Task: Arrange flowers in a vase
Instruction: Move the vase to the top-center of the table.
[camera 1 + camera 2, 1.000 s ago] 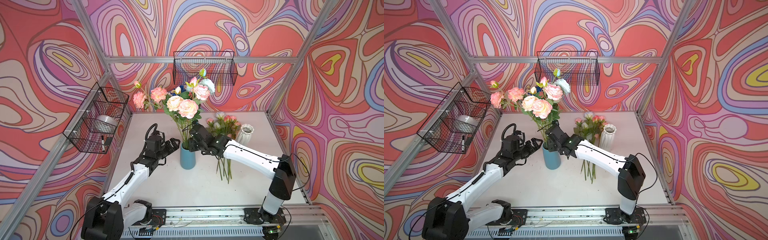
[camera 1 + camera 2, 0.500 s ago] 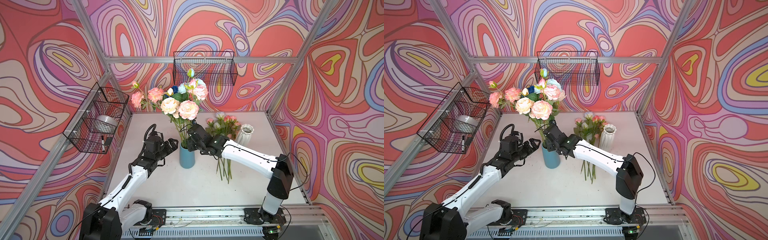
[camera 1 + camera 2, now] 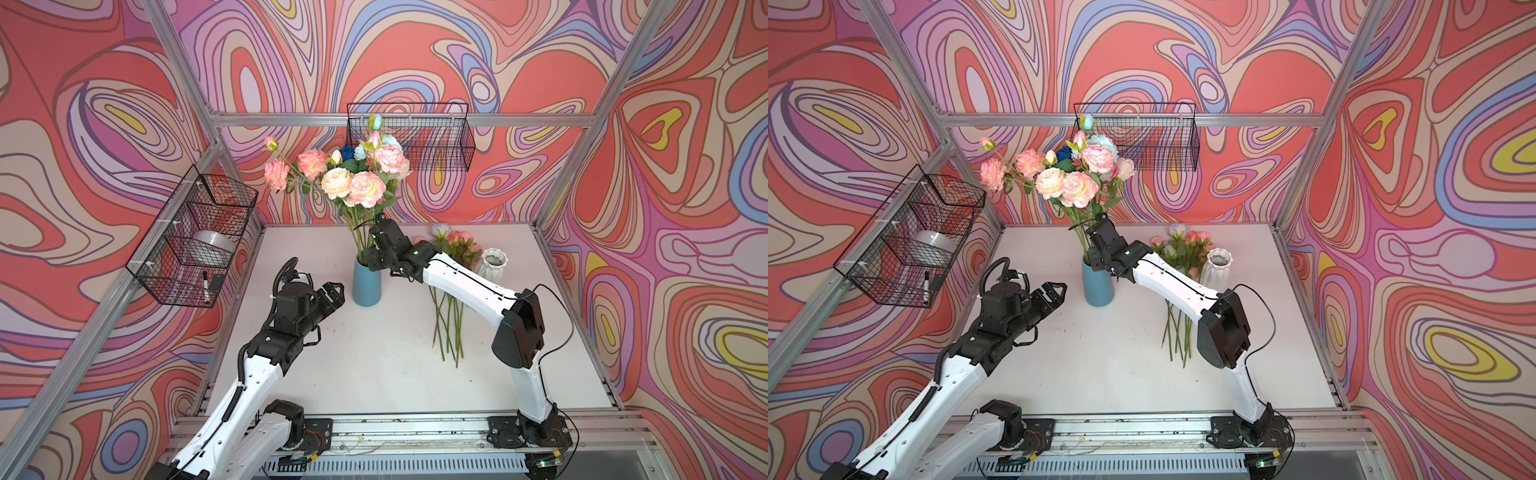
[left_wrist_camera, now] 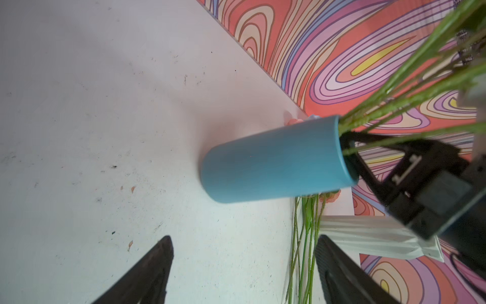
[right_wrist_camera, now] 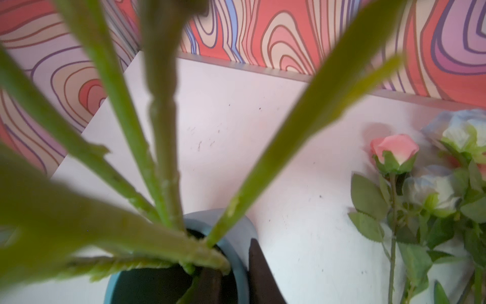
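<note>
A blue cylinder vase stands mid-table with a bunch of flowers in pink, peach, cream and blue. Their green stems fan out of its mouth. My right gripper is at the vase's mouth, one finger inside and one outside, shut on the rim. My left gripper hangs open left of the vase, empty. More flowers lie on the table to the right.
A white ribbed vase stands right of the loose flowers. A wire basket on the left wall holds a tape roll and a marker. Another wire basket hangs on the back wall behind the blooms.
My right gripper has moved toward the back wall with the vase and narrowed onto its rim. The blooms have swung a little to the left. My left arm has barely moved.
</note>
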You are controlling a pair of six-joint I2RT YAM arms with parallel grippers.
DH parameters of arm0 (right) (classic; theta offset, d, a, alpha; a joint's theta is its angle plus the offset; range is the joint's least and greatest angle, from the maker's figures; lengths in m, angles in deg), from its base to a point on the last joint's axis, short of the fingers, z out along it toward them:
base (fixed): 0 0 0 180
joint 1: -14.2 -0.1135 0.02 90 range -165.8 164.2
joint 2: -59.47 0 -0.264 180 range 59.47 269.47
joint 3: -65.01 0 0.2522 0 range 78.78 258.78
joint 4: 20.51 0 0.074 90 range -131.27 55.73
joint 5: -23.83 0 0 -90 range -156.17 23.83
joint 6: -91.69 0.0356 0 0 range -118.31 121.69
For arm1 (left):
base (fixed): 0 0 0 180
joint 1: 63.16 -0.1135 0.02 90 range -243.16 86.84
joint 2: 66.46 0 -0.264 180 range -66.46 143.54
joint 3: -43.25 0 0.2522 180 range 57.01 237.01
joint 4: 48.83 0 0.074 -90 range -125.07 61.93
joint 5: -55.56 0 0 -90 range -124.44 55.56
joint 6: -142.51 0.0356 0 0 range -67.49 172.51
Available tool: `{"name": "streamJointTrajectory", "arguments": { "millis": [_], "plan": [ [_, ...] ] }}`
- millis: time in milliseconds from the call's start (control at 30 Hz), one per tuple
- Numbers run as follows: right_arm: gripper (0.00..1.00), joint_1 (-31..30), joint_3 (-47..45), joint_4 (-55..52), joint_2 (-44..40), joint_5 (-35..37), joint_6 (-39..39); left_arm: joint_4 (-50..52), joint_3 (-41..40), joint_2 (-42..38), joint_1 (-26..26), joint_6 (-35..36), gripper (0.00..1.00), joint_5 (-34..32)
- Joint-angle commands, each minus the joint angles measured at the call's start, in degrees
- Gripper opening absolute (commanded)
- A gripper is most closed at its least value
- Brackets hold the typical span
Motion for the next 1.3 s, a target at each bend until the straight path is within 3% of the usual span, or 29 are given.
{"name": "streamJointTrajectory", "arguments": {
  "millis": [0, 167, 267, 333, 433, 500, 800, 1267],
  "plan": [
    [0.00, 2.3, 8.7, -3.1, 7.6, 1.8, -3.0, 3.9, -1.8, -1.8, 0.1, -1.0, 0.87, 1.6],
    [0.00, 3.1, 23.4, -8.9, 16.7, 1.9, -3.9, 5.8, -1.4, -3.4, 0.1, -0.1, 0.87, 2.6],
    [0.00, 3.3, 26.8, -9.5, 19.1, 1.6, -4.1, 6.1, -1.1, -3.5, 0.1, 0.2, 0.87, 2.5],
    [0.00, 3.4, 26.4, -8.5, 19.1, 1.2, -4.2, 5.9, -0.9, -3.1, 0.1, 0.3, 0.87, 2.7],
    [0.19, 3.4, 23.4, -5.6, 17.7, 0.7, -4.1, 6.0, -0.1, -2.0, 0.1, 0.7, 0.87, 3.1],
    [0.25, 3.4, 21.9, -4.0, 16.8, 0.6, -4.0, 5.9, 0.0, -1.6, 0.1, 0.7, 0.86, 3.2],
    [0.42, 3.4, 21.9, -1.1, 15.8, -1.9, -3.8, 6.2, 0.3, -2.1, 0.1, 0.8, 0.87, 2.8],
    [0.53, 3.4, 7.3, 9.7, 3.3, -4.1, -2.6, 6.6, 1.2, -2.9, 0.1, 1.0, 0.92, 2.5]
  ]
}}
